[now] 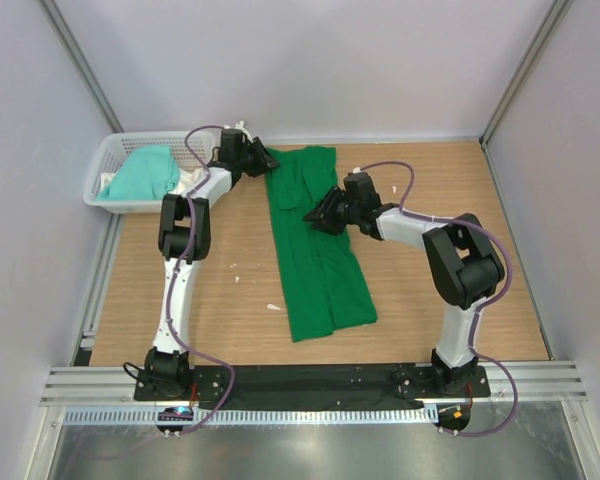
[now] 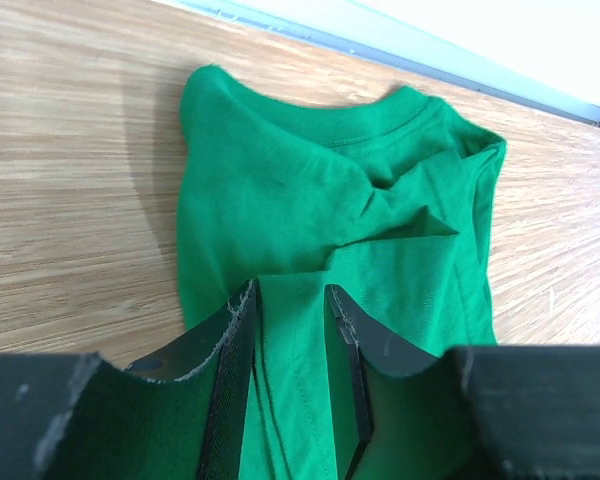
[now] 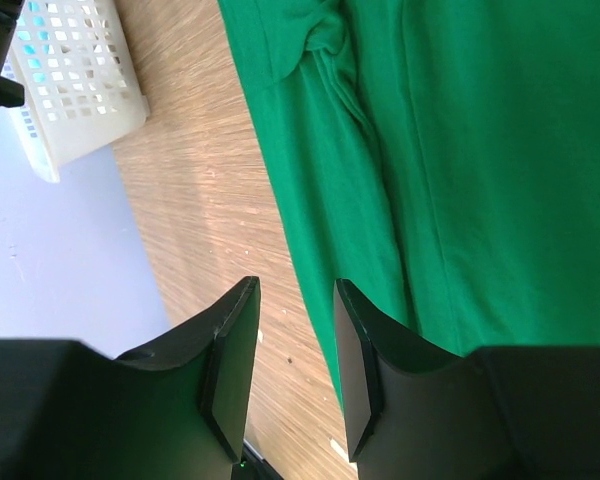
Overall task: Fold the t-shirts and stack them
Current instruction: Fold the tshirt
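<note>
Hard to make out either gripper's tips in the top view, black against dark green. In view just beyond the left gripper's fingers: the far left corner of the green shirt [image 1: 315,250]. From the left wrist, jaws apart with green cloth filling the gap between them. Clamped or merely pressed onto it, not to be told. Cut off in the right wrist view: most of the shirt, with only its long edge and one bunched fold showing.

Green shirt folded into a long strip down the middle of the table [image 1: 400,300], collar end toward the far wall. At the far left corner, a white basket [image 1: 98,185], with the mint shirt [image 1: 145,172] heaped inside beside some white cloth [image 1: 193,180]. A few white scraps [image 1: 273,307] on the wood left of the strip.

Left arm stretched far forward, elbow bent by the basket, wrist turned right onto the shirt's far end. Right arm folded at the elbow, reaching left. Right gripper [image 1: 318,220] [image 3: 295,285] low over the strip's middle, jaws parted on nothing, bare wood and the shirt's edge below the gap.
</note>
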Controlling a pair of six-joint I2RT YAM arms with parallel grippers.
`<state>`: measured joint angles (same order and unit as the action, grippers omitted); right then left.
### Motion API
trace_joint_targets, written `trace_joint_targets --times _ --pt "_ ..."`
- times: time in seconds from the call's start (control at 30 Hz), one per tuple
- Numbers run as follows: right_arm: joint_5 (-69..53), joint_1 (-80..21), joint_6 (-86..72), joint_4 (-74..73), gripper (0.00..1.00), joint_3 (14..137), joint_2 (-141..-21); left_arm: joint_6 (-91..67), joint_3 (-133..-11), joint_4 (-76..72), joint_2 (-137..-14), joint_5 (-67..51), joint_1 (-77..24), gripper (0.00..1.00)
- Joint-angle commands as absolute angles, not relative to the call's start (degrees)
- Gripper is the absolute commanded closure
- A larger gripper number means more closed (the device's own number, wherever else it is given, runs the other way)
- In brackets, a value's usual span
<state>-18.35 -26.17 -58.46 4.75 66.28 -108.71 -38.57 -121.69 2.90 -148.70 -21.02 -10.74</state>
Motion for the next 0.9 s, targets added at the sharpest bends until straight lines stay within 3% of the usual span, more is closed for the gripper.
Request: trace_joint_targets --times 0.0,0.13,0.37,0.53,0.67,0.87 --pt "-18.7 -26.6 -58.7 7.6 0.58 69.2 -109.2 -39.1 -121.9 0.7 -149.9 -21.3 -10.4 0.66" --pt "-18.3 -27.0 -60.5 9.6 0.58 70.1 -110.9 -39.6 -122.6 0.6 -150.6 -21.5 -10.4 0.69" --pt "-15.6 -28.9 -65.4 8.9 0.66 76.1 -116.9 -40.1 -123.6 0.5 -151.1 -22.5 -10.4 1.0" --pt "-14.3 -30.1 -62.0 6.9 0.67 81.9 -120.6 -41.3 -122.3 0.2 -149.0 -23.4 -10.4 1.0" --pt "-10.3 -30.9 -44.3 -5.4 0.63 89.1 -120.6 -43.1 -121.2 -1.6 -147.1 -23.8 -10.4 1.0" --pt "-8.4 -34.1 -15.7 -19.1 0.49 101.8 -124.6 -45.4 -120.2 -2.3 -146.1 -24.8 -10.5 1.0"
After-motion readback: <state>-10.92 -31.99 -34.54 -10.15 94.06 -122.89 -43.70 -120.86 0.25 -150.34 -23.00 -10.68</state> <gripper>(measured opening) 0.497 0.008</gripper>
